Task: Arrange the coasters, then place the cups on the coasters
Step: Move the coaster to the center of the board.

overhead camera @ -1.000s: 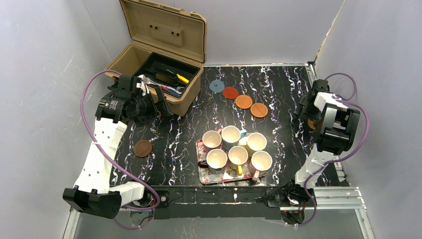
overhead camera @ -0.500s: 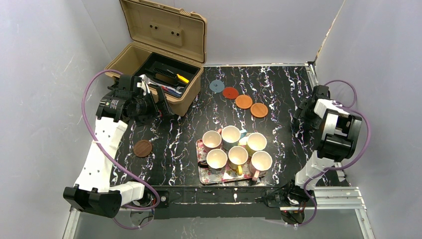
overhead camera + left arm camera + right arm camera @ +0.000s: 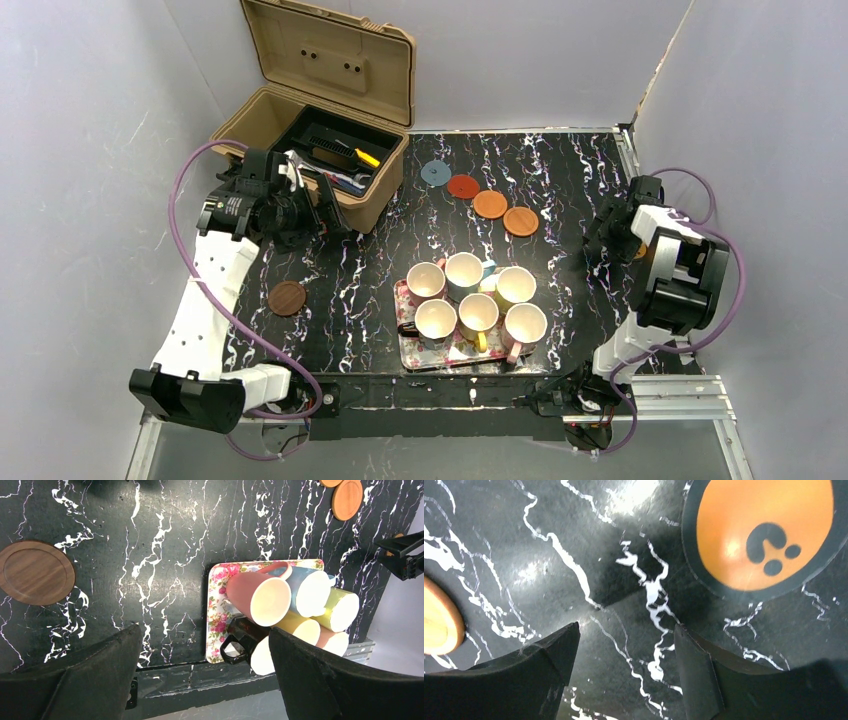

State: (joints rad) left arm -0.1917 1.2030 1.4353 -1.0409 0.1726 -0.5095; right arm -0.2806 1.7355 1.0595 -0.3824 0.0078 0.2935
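The right arm (image 3: 668, 262) has swung in and dropped low at the right edge of the bench (image 3: 350, 270) in the last moment. Its jaws, which were spread wide, have drawn in a little. They are still apart, with only bare bench between them. The orange sticker (image 3: 764, 535) with the black mark lies just beyond one finger, not between the two. To me that looks like the arm coming to rest, not the approach to picking anything up. The left arm (image 3: 215, 270) has hardly stirred; it hangs by the toolbox (image 3: 380, 200), jaws spread wide and empty.

Four coasters (image 3: 490, 204) lie in a slanting row toward the middle of the far edge: blue-grey, red, orange and a wood-toned one. A dark brown coaster (image 3: 287, 298) sits alone near the left edge.

The flowered tray (image 3: 405, 352) at the near edge holds all six cups (image 3: 478, 312), packed touching in two rows of three, mouths up. The toolbox at the far left corner stands with its lid thrown back. Inside is a black insert with hand tools, one of them yellow-handled, and no coaster that I can see.
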